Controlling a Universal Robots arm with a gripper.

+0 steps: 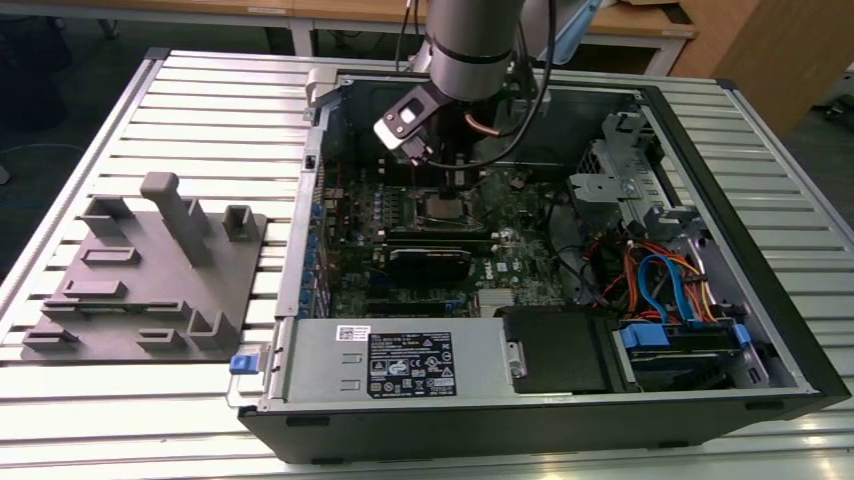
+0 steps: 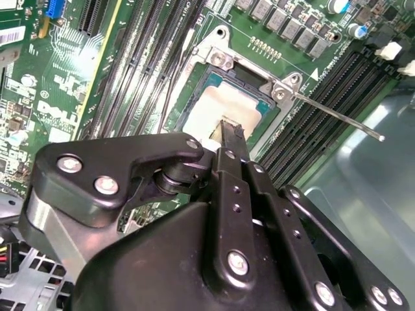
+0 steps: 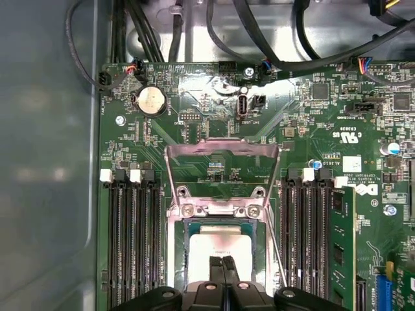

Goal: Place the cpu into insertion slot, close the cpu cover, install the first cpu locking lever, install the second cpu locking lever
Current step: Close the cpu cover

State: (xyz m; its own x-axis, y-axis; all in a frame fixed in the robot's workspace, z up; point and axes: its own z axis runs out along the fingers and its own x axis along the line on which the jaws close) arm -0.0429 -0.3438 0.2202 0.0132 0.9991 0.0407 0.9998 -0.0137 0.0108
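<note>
**Fingers pinched together on the seated chip**

Exterior view first: the arm reaches straight down into the open computer case (image 1: 561, 425) on the slatted table (image 1: 200, 100). The gripper (image 1: 453, 182) hovers right above the insertion slot (image 1: 445, 206), and a grey fixture tray (image 1: 134, 270) lies well off to the exterior view's left.

Over to the second wrist view, and the gripper (image 2: 230, 127) has its two fingers pressed flat together, with nothing between them. Their tip is at the pale top of the cpu (image 2: 204, 110). A thin locking lever (image 2: 337, 116) sticks out free to one side.

Now the first wrist view: the cpu (image 3: 202, 249) sits inside the insertion slot (image 3: 175, 243), with the closed fingertips of the gripper (image 3: 222, 260) over its middle. The cpu cover (image 3: 224, 144) stands swung open, clear of the chip.
</note>
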